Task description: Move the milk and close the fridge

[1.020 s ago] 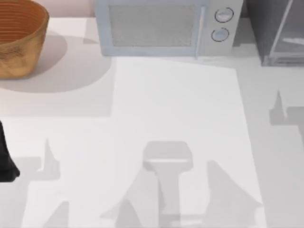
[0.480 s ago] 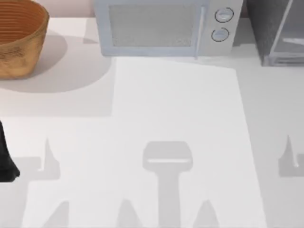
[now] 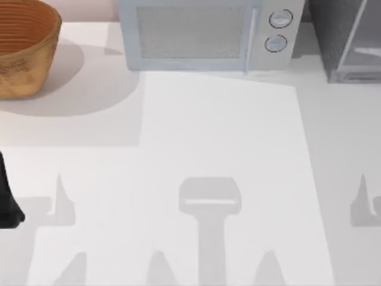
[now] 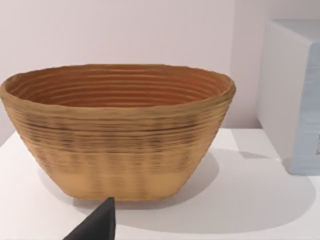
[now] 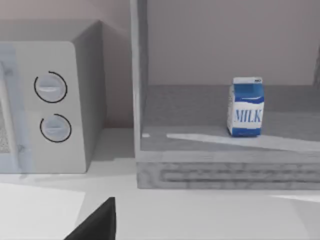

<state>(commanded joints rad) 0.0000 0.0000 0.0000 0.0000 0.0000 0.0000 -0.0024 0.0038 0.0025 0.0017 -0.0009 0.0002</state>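
Observation:
The milk point(image 5: 246, 107), a small blue and white carton, stands upright on the floor inside the fridge point(image 5: 225, 172), whose front is open toward the right wrist camera. From above, the fridge point(image 3: 348, 42) sits at the table's far right corner with its front open. A dark part of my right gripper point(image 5: 97, 222) shows in front of the fridge, well short of the milk and left of it. My left arm point(image 3: 7, 196) is parked at the table's left edge, and a dark part of my left gripper point(image 4: 97, 225) faces the basket.
A light grey microwave point(image 3: 205, 36) with two round dials stands at the back middle, right beside the fridge. A woven basket point(image 3: 24, 44) sits at the back left. Arm shadows lie across the white table point(image 3: 220, 131).
The right arm's shadow on the table's right side has slid from mid-depth toward the near edge. The left arm, milk and fridge have not moved.

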